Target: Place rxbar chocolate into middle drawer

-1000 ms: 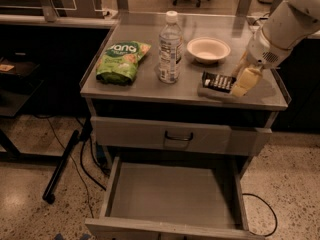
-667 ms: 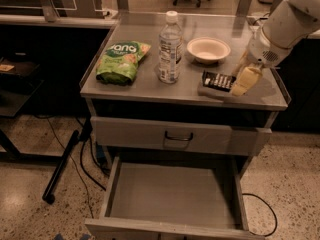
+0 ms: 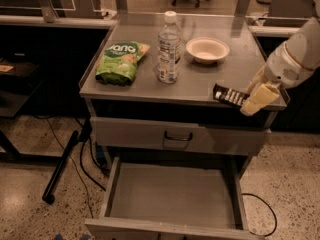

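Note:
The rxbar chocolate, a flat black wrapper with white lettering, is at the front right edge of the cabinet top, its right end between my gripper's fingers. My gripper, with cream fingers, comes in from the right and is shut on the bar. The middle drawer stands pulled open below, its bare grey floor showing, nothing in it. The gripper and bar are above and behind the drawer's right rear corner.
On the cabinet top stand a green snack bag, a clear water bottle and a white bowl. A closed drawer front with a dark loop handle sits between top and open drawer. Cables and a black pole lie left.
The gripper has moved forward and to the right, carrying the rxbar from the right part of the cabinet top to its front edge. The view has not shifted.

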Action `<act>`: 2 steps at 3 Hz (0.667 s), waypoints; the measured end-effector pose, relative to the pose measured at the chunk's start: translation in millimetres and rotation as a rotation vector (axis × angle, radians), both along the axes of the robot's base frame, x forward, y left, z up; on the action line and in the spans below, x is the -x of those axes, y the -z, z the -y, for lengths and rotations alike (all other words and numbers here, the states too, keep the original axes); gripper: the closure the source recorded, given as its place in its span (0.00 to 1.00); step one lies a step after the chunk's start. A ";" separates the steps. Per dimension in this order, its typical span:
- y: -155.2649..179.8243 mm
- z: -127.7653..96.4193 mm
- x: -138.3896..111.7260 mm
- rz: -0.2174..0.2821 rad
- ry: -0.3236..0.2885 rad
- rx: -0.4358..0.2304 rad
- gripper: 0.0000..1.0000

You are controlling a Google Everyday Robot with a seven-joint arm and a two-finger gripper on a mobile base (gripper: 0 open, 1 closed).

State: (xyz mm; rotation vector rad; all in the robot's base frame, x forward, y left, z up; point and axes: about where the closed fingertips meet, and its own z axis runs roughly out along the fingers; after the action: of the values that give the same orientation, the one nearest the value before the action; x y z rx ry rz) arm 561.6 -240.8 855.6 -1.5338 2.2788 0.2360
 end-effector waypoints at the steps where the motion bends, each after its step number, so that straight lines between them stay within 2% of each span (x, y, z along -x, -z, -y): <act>1: 24.4 -1.2 45.7 -0.082 0.006 -0.066 1.00; 2: 24.4 -1.2 45.7 -0.082 0.006 -0.066 1.00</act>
State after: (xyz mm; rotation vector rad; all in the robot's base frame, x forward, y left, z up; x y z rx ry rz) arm 515.9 -239.6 831.1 -1.5099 2.3139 0.3751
